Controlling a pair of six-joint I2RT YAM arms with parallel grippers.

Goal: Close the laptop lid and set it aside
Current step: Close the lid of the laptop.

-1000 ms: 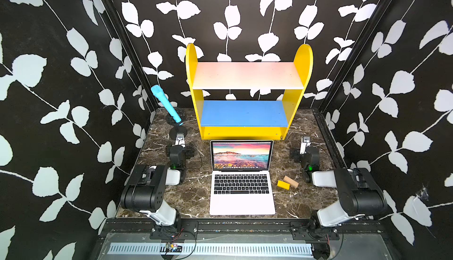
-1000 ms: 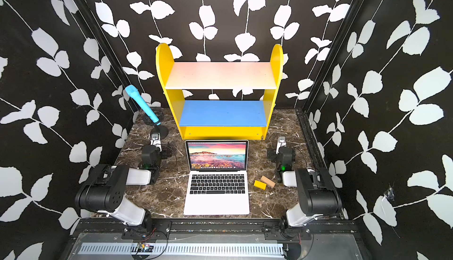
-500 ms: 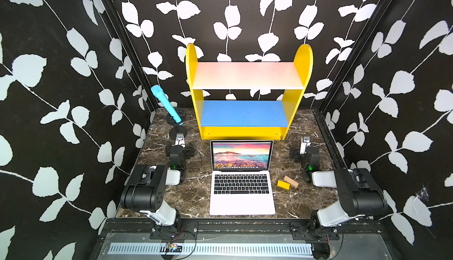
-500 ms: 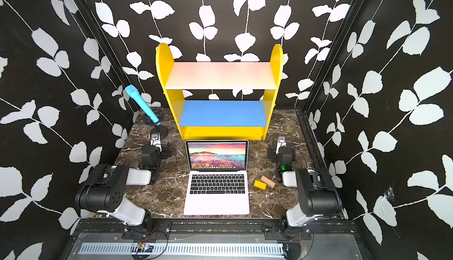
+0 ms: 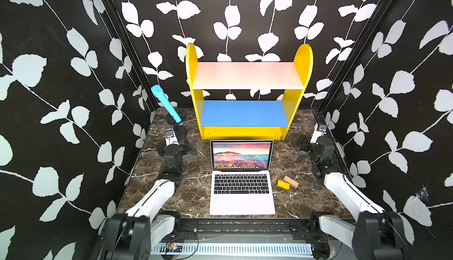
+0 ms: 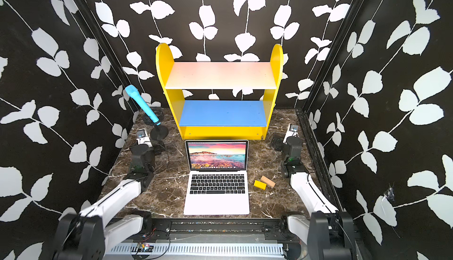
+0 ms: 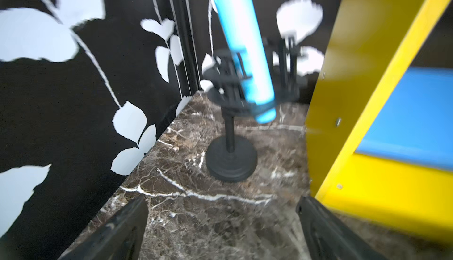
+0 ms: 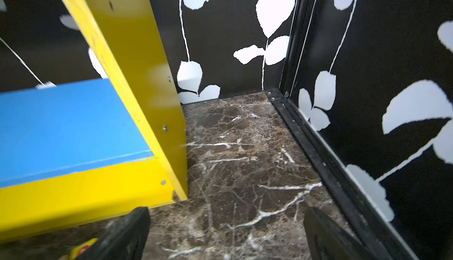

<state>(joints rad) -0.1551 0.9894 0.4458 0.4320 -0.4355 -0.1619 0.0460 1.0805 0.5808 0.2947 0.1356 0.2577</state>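
Left wrist view shows us the left gripper (image 7: 221,212) with its black jaws spread wide and empty over the brown white-veined marble tabletop (image 7: 186,197), facing a bright blue cylindrical toy microphone (image 7: 245,50) tilted in a black round-based stand (image 7: 231,160). In both top views we find the thin silver-white laptop (image 5: 242,197) at the table's middle, well apart from both arms, its base flat near the front edge. The laptop lid (image 5: 242,155) stands open, its sunset seascape screen lit, just before the yellow wooden shelf unit (image 5: 242,131) with a pale upper board and a blue lower one. Right of the keyboard lie a small yellow block (image 5: 283,184) and a tan wooden block (image 5: 291,181), touching. The right gripper (image 8: 226,215) likewise gapes empty beside the shelf's right wall.
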